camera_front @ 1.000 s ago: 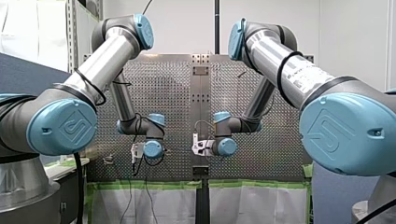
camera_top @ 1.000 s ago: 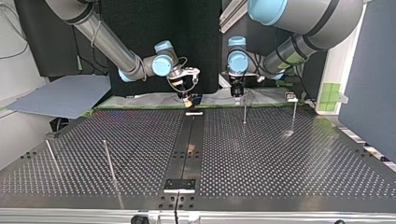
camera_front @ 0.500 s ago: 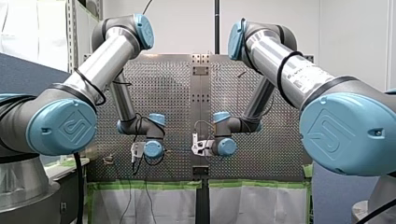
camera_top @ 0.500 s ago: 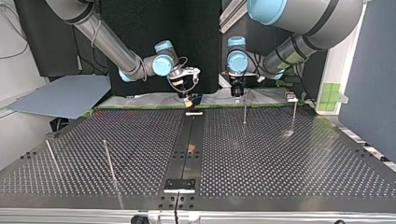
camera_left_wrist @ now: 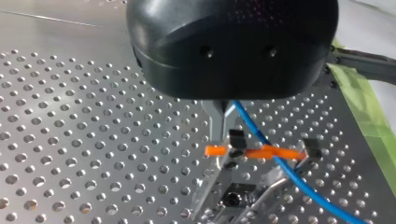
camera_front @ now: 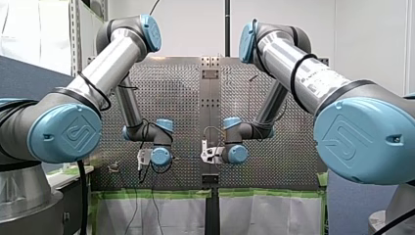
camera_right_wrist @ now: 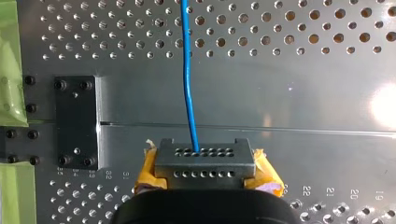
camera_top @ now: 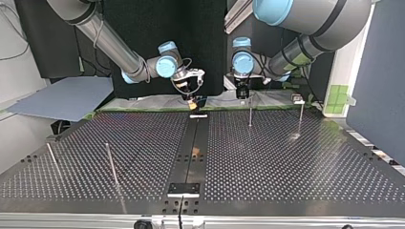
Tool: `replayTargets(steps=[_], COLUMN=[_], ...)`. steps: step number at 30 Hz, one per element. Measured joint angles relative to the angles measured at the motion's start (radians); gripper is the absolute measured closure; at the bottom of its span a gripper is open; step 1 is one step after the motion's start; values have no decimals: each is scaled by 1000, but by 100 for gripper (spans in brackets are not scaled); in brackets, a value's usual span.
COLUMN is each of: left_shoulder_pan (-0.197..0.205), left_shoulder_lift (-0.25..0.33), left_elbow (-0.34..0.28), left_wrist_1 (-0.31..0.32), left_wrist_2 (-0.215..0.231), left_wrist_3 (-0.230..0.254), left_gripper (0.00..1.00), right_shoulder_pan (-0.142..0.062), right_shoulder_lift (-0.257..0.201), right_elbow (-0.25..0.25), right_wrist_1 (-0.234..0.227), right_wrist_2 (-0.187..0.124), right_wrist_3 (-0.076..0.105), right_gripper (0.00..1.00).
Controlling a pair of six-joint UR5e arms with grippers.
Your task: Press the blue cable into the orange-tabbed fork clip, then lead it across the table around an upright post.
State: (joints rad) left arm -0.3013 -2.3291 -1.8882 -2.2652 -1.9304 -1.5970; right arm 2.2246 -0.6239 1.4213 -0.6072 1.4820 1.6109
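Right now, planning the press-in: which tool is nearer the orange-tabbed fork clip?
Left. My left tool hangs just above the orange-tabbed fork clip, blue cable crossing the clip. My right tool grips that cable over the table's middle strip, no clip near it.

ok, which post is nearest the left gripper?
The post just below my left gripper in the top view. The second post stands further to the view's right; the other two are far off at its left.
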Motion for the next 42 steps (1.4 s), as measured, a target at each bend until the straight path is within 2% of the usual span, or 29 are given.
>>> replayTargets(steps=[5, 11, 20, 24, 29, 39, 42], left_shoulder_pan=[-3, -12, -28, -35, -45, -59, -65], left_shoulder_lift=[0, 0, 15, 40, 82, 163, 187], left_elbow=[14, 47, 69, 69, 70, 71, 72], left_wrist_1=[-8, -50, -124, -145, -173, -187, -191], left_wrist_2=[2, 1, -20, -25, -26, -26, -26], left_wrist_3=[2, 17, 25, 26, 28, 28, 32], left_gripper=[100, 100, 100, 100, 100, 100, 100], right_shoulder_pan=[-1, -2, -7, -10, -13, -16, -17], right_shoulder_lift=[0, -1, -1, -2, -11, -77, -99], right_elbow=[-1, -6, -62, -92, -123, -133, -133], right_wrist_1=[0, 1, 57, 91, 126, 198, 208], right_wrist_2=[0, 0, 0, 1, 4, 5, 4], right_wrist_3=[0, 0, -1, -4, -20, -23, -23], right_gripper=[100, 100, 100, 100, 100, 100, 100])
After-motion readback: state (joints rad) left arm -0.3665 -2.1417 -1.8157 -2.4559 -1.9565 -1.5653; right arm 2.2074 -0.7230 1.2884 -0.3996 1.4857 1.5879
